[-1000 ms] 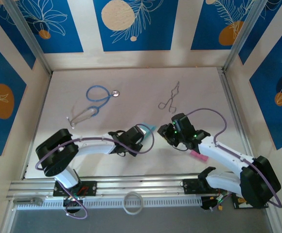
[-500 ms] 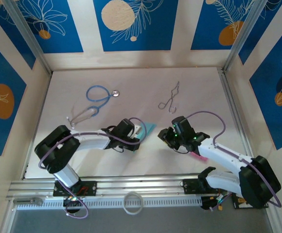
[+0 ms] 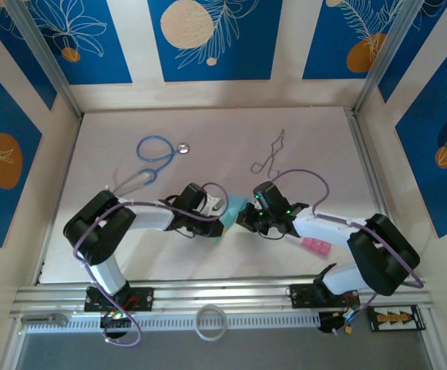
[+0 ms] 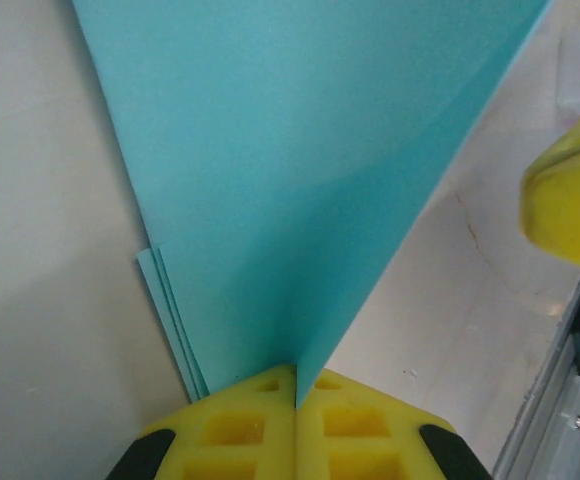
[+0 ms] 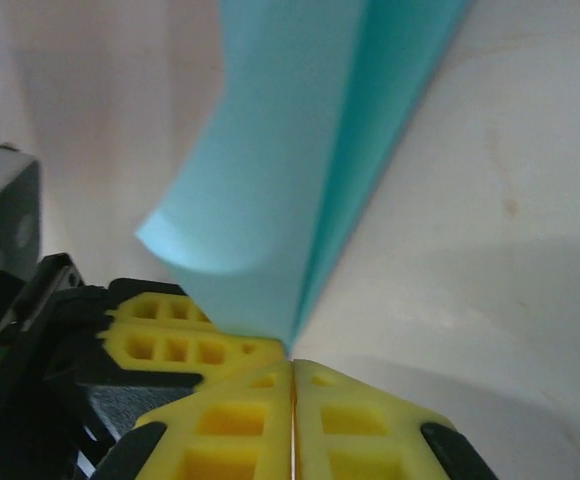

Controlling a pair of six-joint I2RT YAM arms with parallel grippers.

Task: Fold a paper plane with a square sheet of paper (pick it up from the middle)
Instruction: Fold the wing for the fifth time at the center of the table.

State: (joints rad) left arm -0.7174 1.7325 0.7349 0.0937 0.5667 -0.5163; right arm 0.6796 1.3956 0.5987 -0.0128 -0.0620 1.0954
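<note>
The square sheet of paper (image 3: 235, 206) is folded into a narrow turquoise paper plane shape with layered edges, held upright just above the table. My left gripper (image 3: 223, 216) is shut on its lower folded edge; in the left wrist view the paper (image 4: 300, 150) rises out of the closed yellow jaws (image 4: 295, 378). My right gripper (image 3: 243, 218) faces it from the right. In the right wrist view its jaws (image 5: 292, 362) are shut, with the paper's (image 5: 290, 150) lower corner meeting their tips. The left gripper's fingers (image 5: 180, 345) sit just beside them.
A blue-tubed stethoscope (image 3: 156, 150) and a clear plastic piece (image 3: 127, 183) lie at the back left. Metal forceps (image 3: 270, 158) lie at the back middle. A pink block (image 3: 316, 247) sits by the right arm. A white ring (image 3: 210, 321) rests on the front rail.
My right gripper moved left to the paper and closed its jaws at the paper's corner. The left gripper shifted slightly, still holding the paper.
</note>
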